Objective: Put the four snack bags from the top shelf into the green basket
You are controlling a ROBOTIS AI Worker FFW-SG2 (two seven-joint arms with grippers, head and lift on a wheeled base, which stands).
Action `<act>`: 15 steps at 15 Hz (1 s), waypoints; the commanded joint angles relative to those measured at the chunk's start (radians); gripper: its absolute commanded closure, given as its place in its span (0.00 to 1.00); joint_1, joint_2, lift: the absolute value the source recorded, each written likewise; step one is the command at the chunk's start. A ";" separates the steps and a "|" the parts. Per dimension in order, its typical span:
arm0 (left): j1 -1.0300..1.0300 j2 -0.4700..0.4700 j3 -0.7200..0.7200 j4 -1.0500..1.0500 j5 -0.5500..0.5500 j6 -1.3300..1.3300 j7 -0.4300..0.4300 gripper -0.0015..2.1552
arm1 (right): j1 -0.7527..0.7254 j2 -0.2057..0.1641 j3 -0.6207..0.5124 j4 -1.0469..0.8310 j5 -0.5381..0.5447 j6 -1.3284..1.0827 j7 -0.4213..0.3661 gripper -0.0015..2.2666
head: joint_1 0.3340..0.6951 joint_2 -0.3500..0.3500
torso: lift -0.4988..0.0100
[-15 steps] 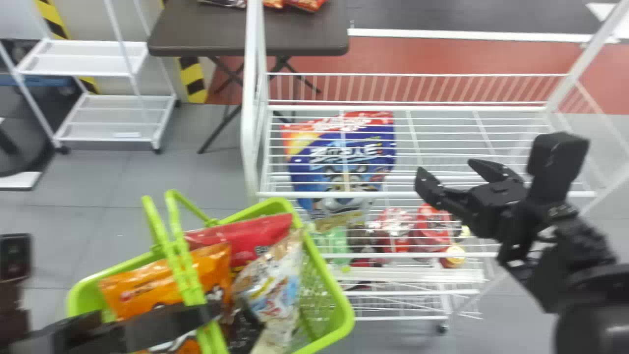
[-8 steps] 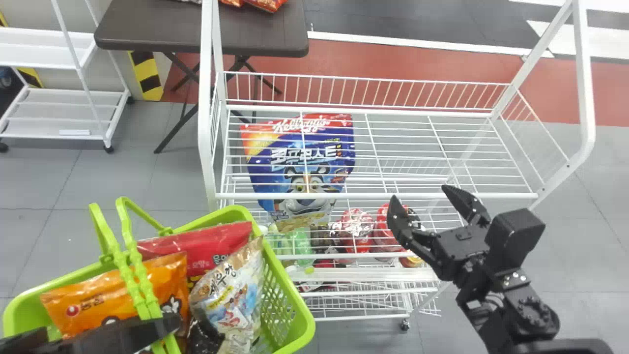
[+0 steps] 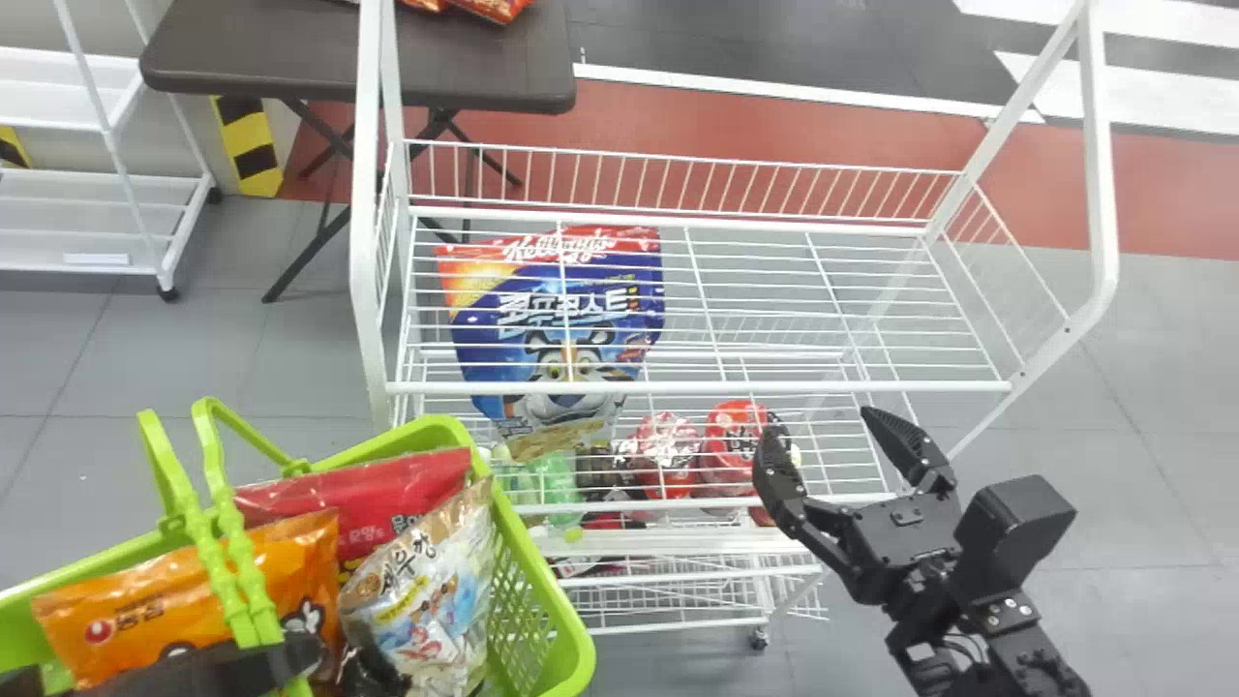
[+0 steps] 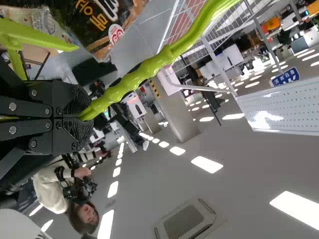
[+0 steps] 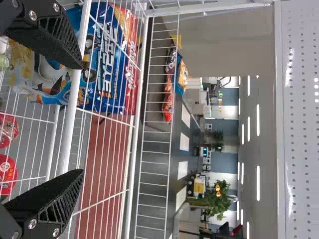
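White lettering on blue-and-red bag (image 3: 590, 334); round red logo on orange snack bag (image 3: 145, 602); white characters on blue sign (image 4: 285, 77).

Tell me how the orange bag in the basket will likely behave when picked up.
The orange bag will probably flex, as its wrapper looks creased. Its shine suggests it could slip. It might also snag on the green handles crossing over it.

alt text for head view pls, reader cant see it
A green basket of snack bags, its handle held by the left gripper, is at lower left beside a white wire rack. The right gripper, fingers open, is near the rack's front; a blue bag shows through the top shelf.
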State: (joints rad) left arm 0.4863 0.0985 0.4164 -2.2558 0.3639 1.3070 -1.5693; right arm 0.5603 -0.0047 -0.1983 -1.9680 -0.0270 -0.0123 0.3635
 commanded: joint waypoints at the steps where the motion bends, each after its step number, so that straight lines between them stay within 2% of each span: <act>1: 0.000 0.000 -0.004 0.001 0.000 -0.001 -0.011 1.00 | 0.001 0.006 0.002 0.001 -0.001 -0.001 0.000 0.03 | 1.00 0.20 | 0.97; 15: -0.005 -0.002 -0.016 0.004 -0.005 -0.001 -0.011 1.00 | 0.003 0.006 0.007 0.001 0.001 -0.001 0.000 0.04 | 1.00 0.20 | 0.97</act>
State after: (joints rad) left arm 0.4818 0.0966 0.4019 -2.2521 0.3591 1.3063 -1.5693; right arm 0.5630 -0.0046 -0.1917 -1.9666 -0.0261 -0.0129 0.3633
